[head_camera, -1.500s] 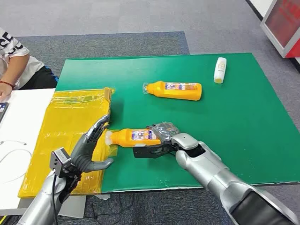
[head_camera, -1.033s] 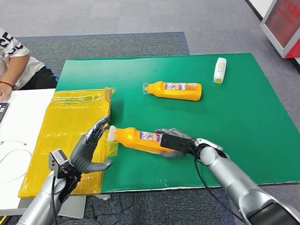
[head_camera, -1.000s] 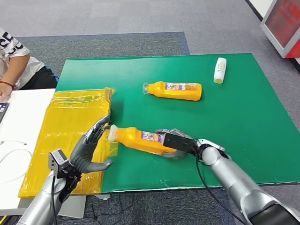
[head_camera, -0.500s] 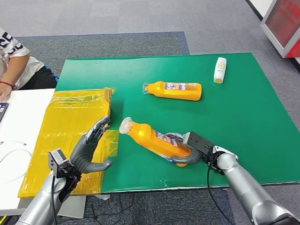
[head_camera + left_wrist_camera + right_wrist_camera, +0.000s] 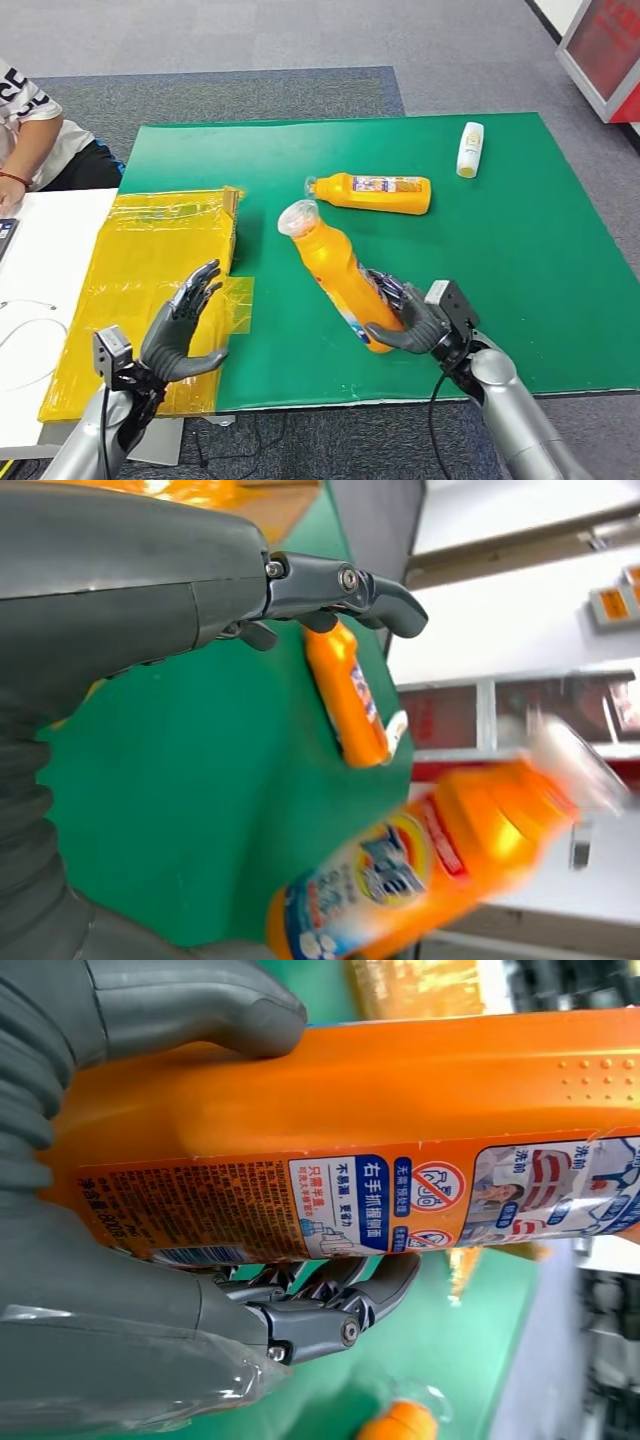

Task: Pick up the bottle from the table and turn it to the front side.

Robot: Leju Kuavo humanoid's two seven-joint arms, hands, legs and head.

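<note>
1. Your right hand [image 5: 411, 322] grips the base end of the long orange plastic detergent bottle [image 5: 340, 278]; in the right wrist view the grey thumb [image 5: 196, 1005] lies on one broad face and the dark fingers [image 5: 332, 1305] curl under the printed label, so the bottle is held, not resting free.
2. The bottle is raised off the green table mat [image 5: 521, 270]; its long axis slants from your right hand up and away towards the left, with the clear-wrapped cap end [image 5: 296, 217] pointing towards the far left.
3. Your left hand [image 5: 181, 325] hovers near the yellow taped sheet [image 5: 143, 260], fingers spread, holding nothing; it stands well apart from the bottle, so I judge the turn belongs to the right wrist, rolling about that long axis.
4. Farther off, a second orange bottle [image 5: 373, 192] lies flat; beyond it a small white bottle [image 5: 469, 149].
</note>
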